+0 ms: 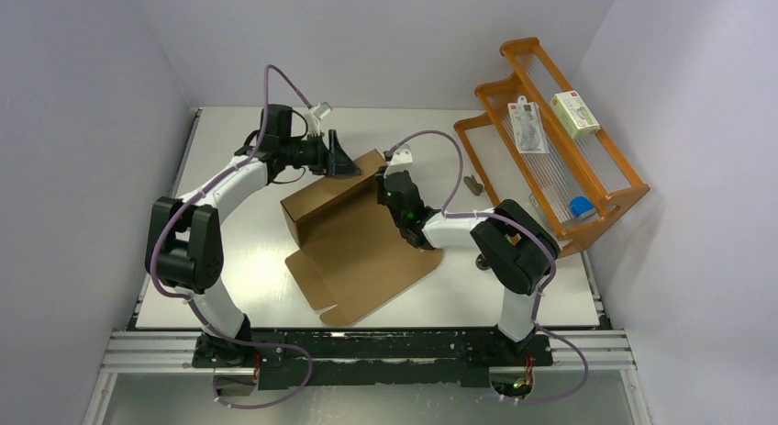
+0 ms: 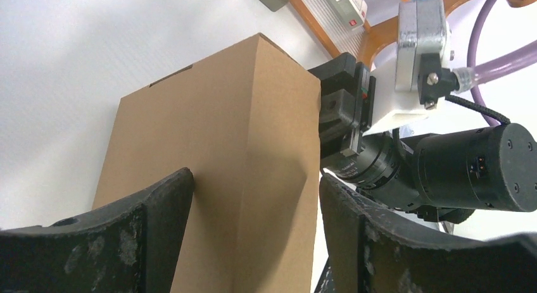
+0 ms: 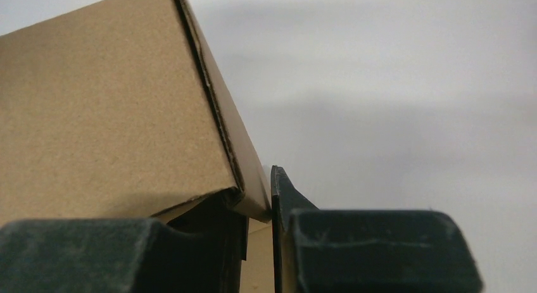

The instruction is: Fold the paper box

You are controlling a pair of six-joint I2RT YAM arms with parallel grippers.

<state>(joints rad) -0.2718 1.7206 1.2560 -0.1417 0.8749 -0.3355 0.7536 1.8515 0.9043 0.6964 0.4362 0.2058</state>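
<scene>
The paper box (image 1: 353, 241) lies mid-desk, partly formed. Its brown corrugated base panel is flat on the white desk (image 1: 238, 260), its loose flaps spread toward my side, and one long wall (image 1: 326, 197) stands up along the far edge.

It is light, stiff board. It should hinge cleanly along the scored creases and resist bending anywhere else, and it will probably skate across the smooth desk if I push it without bracing. A hard pinch would likely dent the fluting, so I'd grip near a crease or corner, where the board is strongest, rather than on the middle of a panel.

The right tool (image 3: 258, 207) is at the right-hand end of the raised wall, clenched on the cardboard. The wrist view shows the folded edge wedged between the two pads with little gap. The contact itself sits in shadow, so I read it as a grip on the corner rather than a mere touch.

The left tool (image 2: 256, 211) is over the wall, past its middle toward the right end. It is partly shut, its fingers closed on either side of the upright panel.

Off to the right, well apart from the work, an orange rack (image 1: 616, 203) carries a small white-and-green carton (image 1: 575, 113).
</scene>
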